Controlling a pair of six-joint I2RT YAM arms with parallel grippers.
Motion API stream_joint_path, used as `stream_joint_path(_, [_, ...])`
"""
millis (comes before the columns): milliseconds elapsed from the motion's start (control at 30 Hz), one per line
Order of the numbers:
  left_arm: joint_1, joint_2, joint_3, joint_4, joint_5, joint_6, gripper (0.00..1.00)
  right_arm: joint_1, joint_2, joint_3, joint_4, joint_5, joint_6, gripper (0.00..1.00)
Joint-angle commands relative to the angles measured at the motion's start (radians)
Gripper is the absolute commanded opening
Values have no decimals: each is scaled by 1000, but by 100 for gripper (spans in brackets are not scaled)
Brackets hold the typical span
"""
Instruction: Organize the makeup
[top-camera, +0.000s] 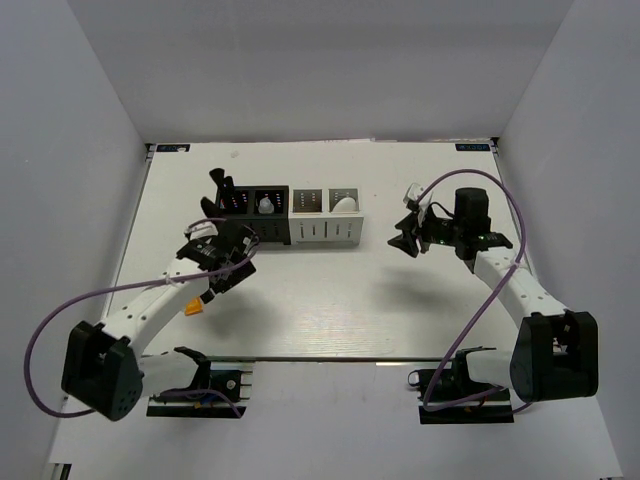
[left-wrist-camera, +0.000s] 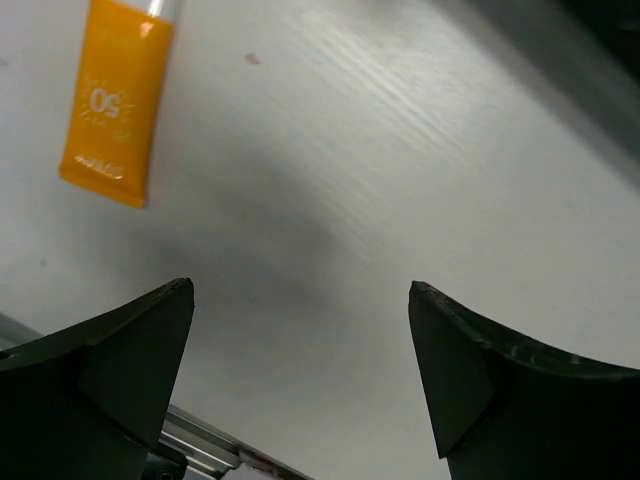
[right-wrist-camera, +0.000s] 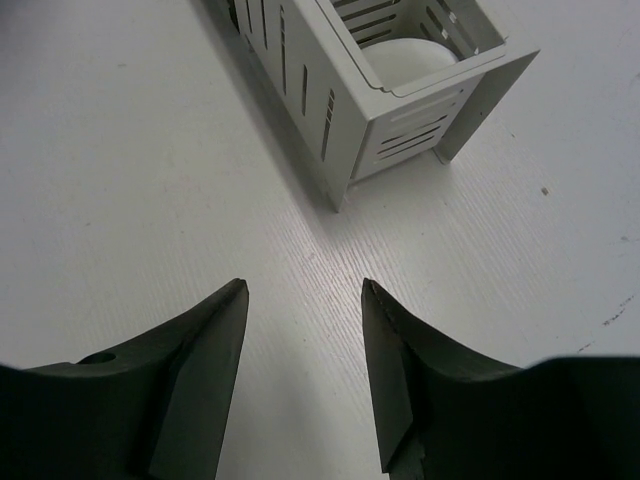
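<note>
Left arm (top-camera: 150, 303) stretched forward, left gripper (left-wrist-camera: 300, 290) jaws spread wide, right arm (top-camera: 510, 280) reaching inward, right gripper (right-wrist-camera: 305, 285) jaws parted narrower, angled down

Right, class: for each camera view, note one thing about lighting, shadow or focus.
Top external: soft, even light, faint arm shadows on the table. Left wrist: orange tube readable, grey shadow band beside it, left gripper black. Right wrist: table grain crisp, white organizer box shaded along its side, right gripper dark.
</note>
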Motion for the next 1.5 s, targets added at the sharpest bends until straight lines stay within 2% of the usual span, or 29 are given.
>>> stream_joint_path(0, [91, 44, -27, -34, 31, -79, 98, -4, -17, -22, 49, -16, -6, 56])
stream_joint_path(300, [293, 44, -60, 111, 48, 106, 98, -18, -51, -78, 71, 5, -9, 57])
stream_joint_path(500, [428, 70, -106, 227, 137, 212, 98, -27, -58, -81, 54, 14, -22, 57])
stream_joint_path(767, [578, 179, -20, 238, 220, 366, 98, -41, -55, -82, 48, 7, -13, 58])
stream_joint_path(1000, [658, 229, -38, 284, 316, 461, 97, -55, -54, -84, 61, 8, -2, 57])
stream_joint_path(1167, [677, 297, -44, 327, 390, 481, 92, -61, -52, -79, 66, 8, -2, 58])
stream_joint_path(1333, [677, 355, -40, 338, 399, 494, 87, -70, -49, -76, 68, 4, 3, 58])
stream_joint_path(1433, [686, 380, -34, 338, 413, 496, 78, -73, -49, -75, 66, 4, 7, 58])
stream_joint_path(1467, [686, 384, -34, 341, 418, 495, 69, -73, -48, -73, 64, 4, 7, 58])
